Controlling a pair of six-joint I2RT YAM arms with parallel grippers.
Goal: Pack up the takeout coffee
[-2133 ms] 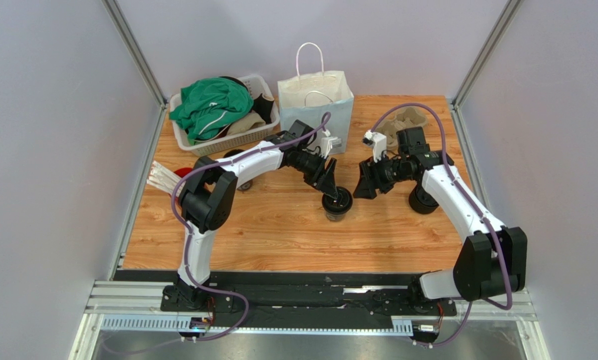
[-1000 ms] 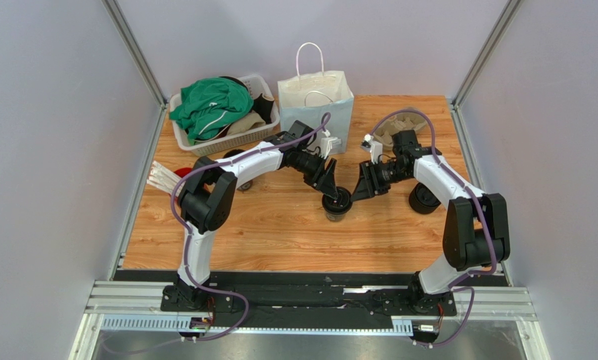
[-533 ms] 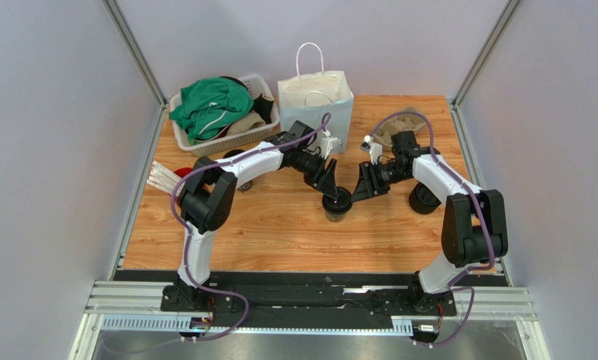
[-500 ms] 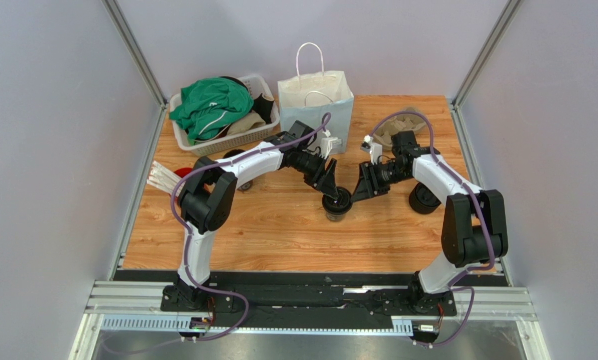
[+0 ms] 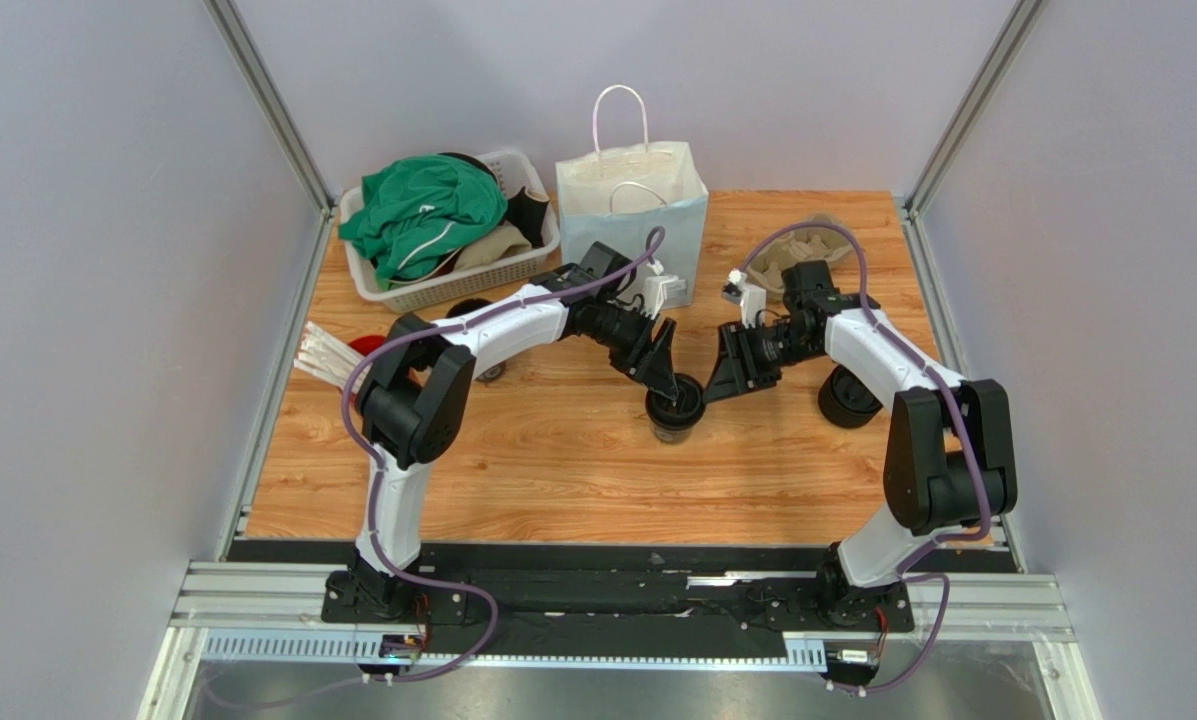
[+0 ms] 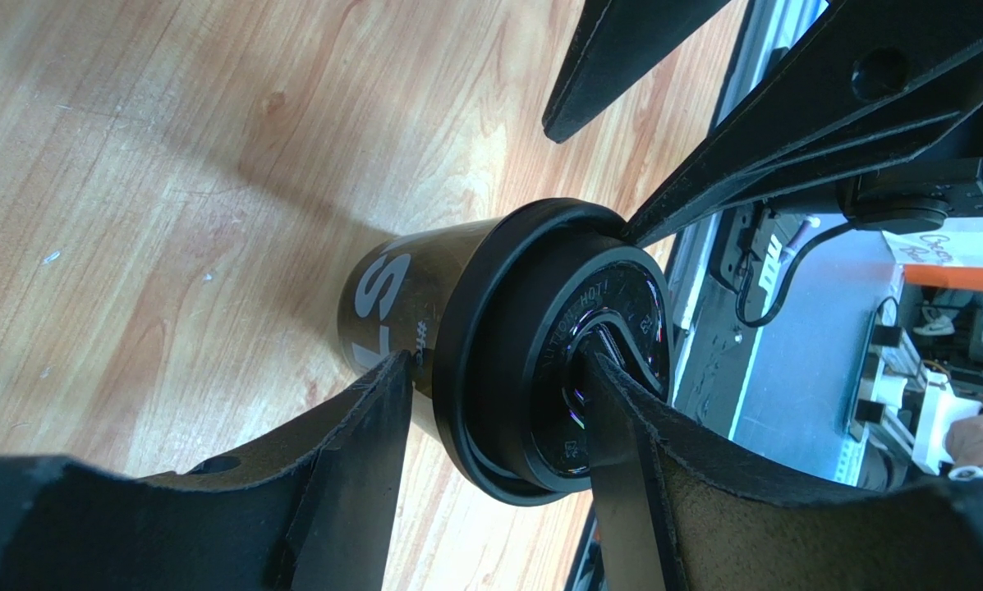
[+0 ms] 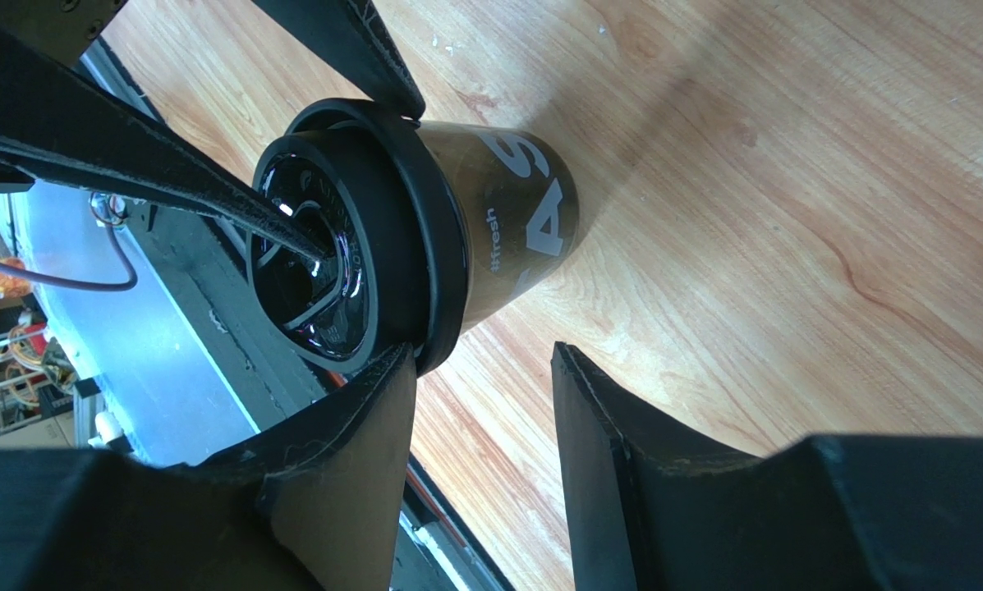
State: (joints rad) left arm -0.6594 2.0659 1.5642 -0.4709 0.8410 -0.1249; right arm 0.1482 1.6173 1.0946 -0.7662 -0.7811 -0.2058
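- In the right wrist view, upper middle of the frame, the dark side of the takeout coffee cup (image 7: 521,197) bore large white letters "S" and "A", cut off by the cup's curve.
- Beside the "A", small white print read roughly "ufresh".
- In the left wrist view, the lid (image 6: 508,369) carried raised lettering ending in "HOT!".
- There, the cup wall showed a big white "S".

Left tool (image 6: 494,360) pinches; right tool (image 7: 484,360) stands half open, both angled inward.
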